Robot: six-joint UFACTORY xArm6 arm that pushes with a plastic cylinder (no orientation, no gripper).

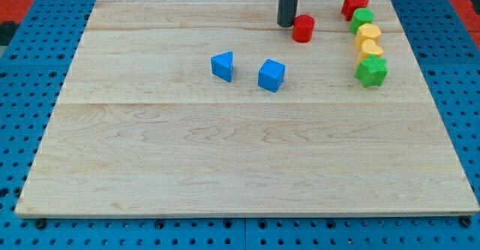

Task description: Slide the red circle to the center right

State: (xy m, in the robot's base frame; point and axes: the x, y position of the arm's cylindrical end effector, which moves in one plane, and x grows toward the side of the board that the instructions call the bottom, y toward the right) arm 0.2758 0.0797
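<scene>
The red circle [303, 28] is a short red cylinder standing on the wooden board [240, 160] near the view's top, right of centre. My tip [286, 24] is the lower end of the dark rod and sits just left of the red circle, almost touching its left side. Right of the circle runs a column of blocks along the board's right side: a red star [355, 5], a green block [362, 19], a yellow block [368, 34], a second yellow block [370, 51] and a green star [371, 70].
A blue triangular block [223, 65] and a blue cube [271, 75] lie left of and below the circle, near the board's upper middle. Blue perforated table surrounds the board on all sides.
</scene>
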